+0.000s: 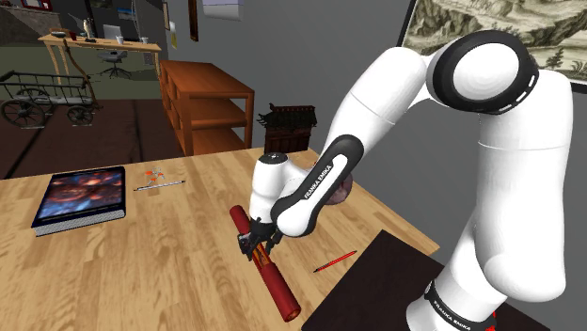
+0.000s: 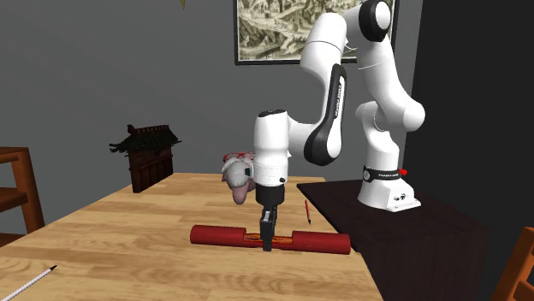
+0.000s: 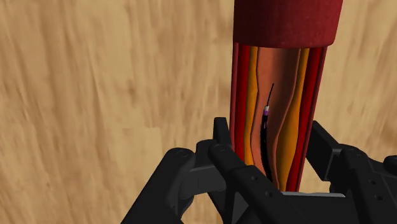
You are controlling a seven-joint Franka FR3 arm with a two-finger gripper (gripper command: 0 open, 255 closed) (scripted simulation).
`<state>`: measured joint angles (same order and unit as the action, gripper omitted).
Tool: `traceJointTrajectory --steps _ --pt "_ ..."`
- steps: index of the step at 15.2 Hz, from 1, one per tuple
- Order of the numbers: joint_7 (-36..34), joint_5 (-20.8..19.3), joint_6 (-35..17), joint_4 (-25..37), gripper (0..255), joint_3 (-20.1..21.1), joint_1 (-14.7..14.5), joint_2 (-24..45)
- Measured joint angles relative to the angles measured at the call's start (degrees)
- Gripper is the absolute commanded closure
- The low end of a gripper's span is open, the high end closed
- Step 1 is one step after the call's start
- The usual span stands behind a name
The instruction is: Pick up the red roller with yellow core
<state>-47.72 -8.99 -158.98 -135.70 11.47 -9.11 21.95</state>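
Claw (image 2: 268, 244) clamped on the roller (image 2: 218, 235)
We saw a red pen (image 1: 335, 261) near it on the tabletop (image 1: 169, 273); the roller was dark red, with yellow-orange stripes mid-length.

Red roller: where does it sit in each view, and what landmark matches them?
Shoulder view: red roller lies diagonally on the table, lower centre, under the hand.
Second exterior view: red roller lies crosswise at lower centre, hand on its middle.
Wrist view: red roller runs straight away from the hand, between its fingers.
Shared landmark: the hand over the red roller's yellow-striped middle.
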Motion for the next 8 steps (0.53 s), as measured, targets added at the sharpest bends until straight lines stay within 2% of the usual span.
traceJointTrajectory --steps 8 --pt "0.2 0.4 0.7 -0.2 255 0.4 0.2 -0.9"
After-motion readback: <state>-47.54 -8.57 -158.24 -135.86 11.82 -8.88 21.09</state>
